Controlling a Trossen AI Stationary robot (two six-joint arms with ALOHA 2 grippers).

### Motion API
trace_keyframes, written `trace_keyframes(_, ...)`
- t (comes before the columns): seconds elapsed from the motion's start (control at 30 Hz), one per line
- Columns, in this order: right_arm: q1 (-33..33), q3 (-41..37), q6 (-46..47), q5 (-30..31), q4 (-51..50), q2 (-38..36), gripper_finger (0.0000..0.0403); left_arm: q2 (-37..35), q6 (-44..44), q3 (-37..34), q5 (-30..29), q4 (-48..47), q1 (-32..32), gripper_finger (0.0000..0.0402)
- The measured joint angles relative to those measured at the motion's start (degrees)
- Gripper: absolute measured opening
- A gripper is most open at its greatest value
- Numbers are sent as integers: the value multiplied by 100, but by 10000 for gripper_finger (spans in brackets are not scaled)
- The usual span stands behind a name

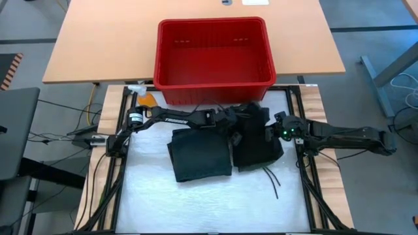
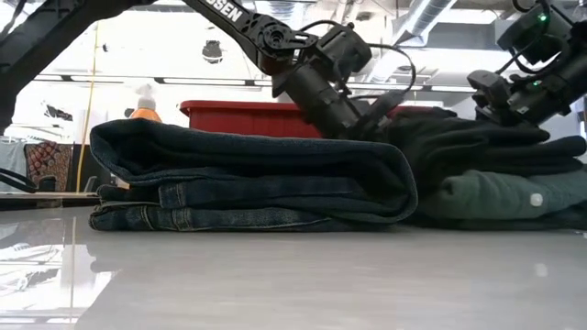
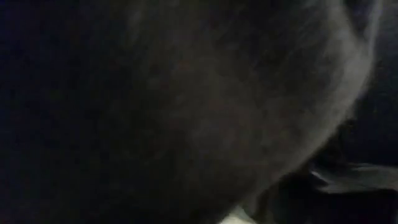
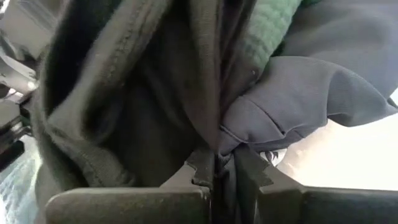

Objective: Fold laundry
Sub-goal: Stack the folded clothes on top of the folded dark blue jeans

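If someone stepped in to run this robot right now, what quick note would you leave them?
Right gripper: jaws shut on the dark garment pile, at its right edge.
Left gripper: nosed into that pile's left side; jaw state unclear.
Done: folded jeans lie flat on the white mat, left of the pile.
Left: the pile, including a green shirt underneath, isn't folded yet; a drawstring trails out.
Red basket stands behind.

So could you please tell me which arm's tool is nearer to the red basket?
Left. The left tool sits on the dark clothes just in front of the red basket; the right tool pinches that cloth lower down, farther away.
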Motion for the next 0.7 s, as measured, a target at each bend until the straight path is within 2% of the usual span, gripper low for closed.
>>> trace_keyframes(0.13, -2, 0, -109, 52, -22, 0, 48, 0, -39, 0, 65, -238, -13, 247)
trace_keyframes(0.27, -4, 0, -153, 71, -49, 0, 48, -2, -185, 0, 339, -425, -22, 288)
trace_keyframes(0.5, -7, -7, -223, 99, -57, 0, 48, -22, -194, 173, 195, -1391, -66, 293)
trace_keyframes(0.7, -11, -16, -271, 120, 118, 4, 48, 102, -610, 170, 11, -1069, -148, 293)
